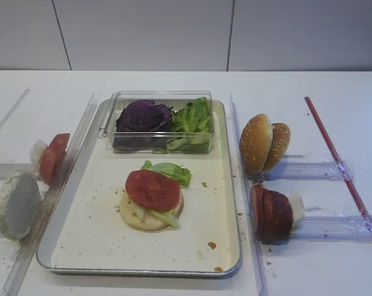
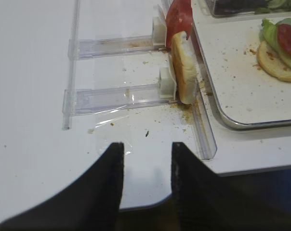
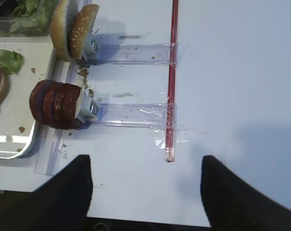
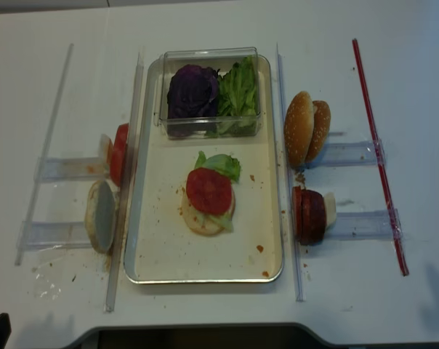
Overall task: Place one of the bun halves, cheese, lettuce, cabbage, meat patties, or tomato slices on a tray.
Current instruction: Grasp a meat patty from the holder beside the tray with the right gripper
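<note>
The tray is lying in the middle of the white table. On it a pale bun half is carrying lettuce and a tomato slice. A clear box is sitting at the far end of the tray. Right of the tray, sesame bun halves and meat patties are standing on edge in clear holders. Left of it, another tomato slice and a pale bun half are standing.

The right gripper is hanging wide open over bare table, holding nothing. The left gripper is standing with its fingers apart and also holding nothing.
</note>
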Robot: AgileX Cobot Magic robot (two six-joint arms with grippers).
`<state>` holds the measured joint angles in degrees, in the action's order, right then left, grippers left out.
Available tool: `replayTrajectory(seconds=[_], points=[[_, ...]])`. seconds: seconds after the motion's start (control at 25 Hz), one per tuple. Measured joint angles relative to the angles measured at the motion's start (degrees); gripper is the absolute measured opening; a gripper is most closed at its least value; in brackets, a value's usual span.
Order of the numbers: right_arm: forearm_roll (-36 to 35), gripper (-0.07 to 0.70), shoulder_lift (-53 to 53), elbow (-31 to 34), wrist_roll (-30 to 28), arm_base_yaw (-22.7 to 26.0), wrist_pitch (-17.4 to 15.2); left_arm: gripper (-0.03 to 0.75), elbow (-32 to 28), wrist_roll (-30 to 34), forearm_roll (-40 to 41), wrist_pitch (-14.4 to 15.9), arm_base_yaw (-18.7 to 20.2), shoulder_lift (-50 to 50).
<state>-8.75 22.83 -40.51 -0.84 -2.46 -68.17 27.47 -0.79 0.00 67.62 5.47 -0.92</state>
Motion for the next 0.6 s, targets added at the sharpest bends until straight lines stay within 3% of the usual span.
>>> replayTrajectory(seconds=[0.32,0.6], points=[[-0.81,0.498,19.70,-9.90,6.37,0.00,-3.49,0.235,0.00,0.00,0.00,0.00,0.00,0.00],[-2.95,0.497,34.09,-16.60,7.14,0.00,-3.70,0.235,0.00,0.00,0.00,0.00,0.00,0.00]])
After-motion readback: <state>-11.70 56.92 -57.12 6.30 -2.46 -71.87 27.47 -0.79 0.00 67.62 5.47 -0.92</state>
